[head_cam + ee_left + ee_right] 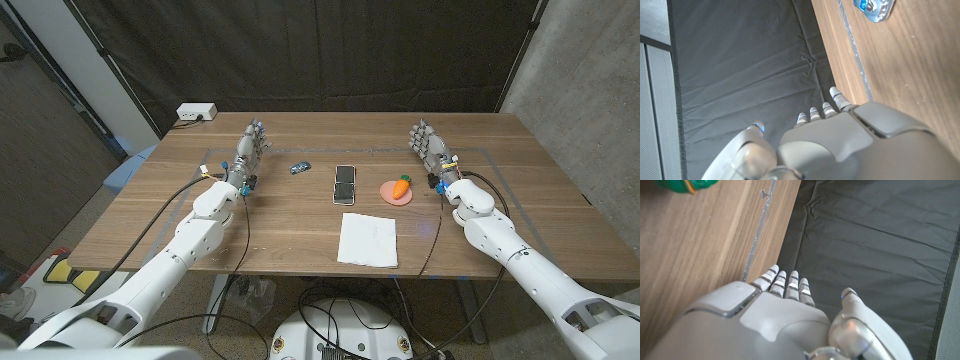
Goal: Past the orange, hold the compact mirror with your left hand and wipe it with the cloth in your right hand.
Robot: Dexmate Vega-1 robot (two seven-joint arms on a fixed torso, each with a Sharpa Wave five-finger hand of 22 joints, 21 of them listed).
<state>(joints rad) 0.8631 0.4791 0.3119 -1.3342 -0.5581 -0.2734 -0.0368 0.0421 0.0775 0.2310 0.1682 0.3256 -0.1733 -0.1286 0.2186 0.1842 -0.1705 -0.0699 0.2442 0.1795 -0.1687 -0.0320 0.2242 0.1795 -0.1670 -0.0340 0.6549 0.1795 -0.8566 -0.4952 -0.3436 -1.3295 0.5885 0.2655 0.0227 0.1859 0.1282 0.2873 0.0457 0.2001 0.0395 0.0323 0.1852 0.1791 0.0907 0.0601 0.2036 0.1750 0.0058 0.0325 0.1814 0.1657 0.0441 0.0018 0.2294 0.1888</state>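
Note:
The compact mirror [345,185], a dark, two-part rectangle, lies on the wooden table [270,225] near the middle. A white folded cloth [368,239] lies nearer the front edge, just right of the mirror. An orange carrot with a green top [400,186] rests on a small pink plate [392,196] right of the mirror; its green end [687,184] shows in the right wrist view. My left hand [250,148] stands far left of the mirror, fingers extended, holding nothing. My right hand [431,146] stands right of the carrot, likewise empty. The left hand's palm [850,145] and the right hand's palm [765,325] fill the lower wrist views.
A small blue toy car [299,166] sits between my left hand and the mirror, also seen as a blue and silver shape [874,7]. A white power strip [196,113] lies at the far left corner. A black curtain [320,50] hangs behind the table.

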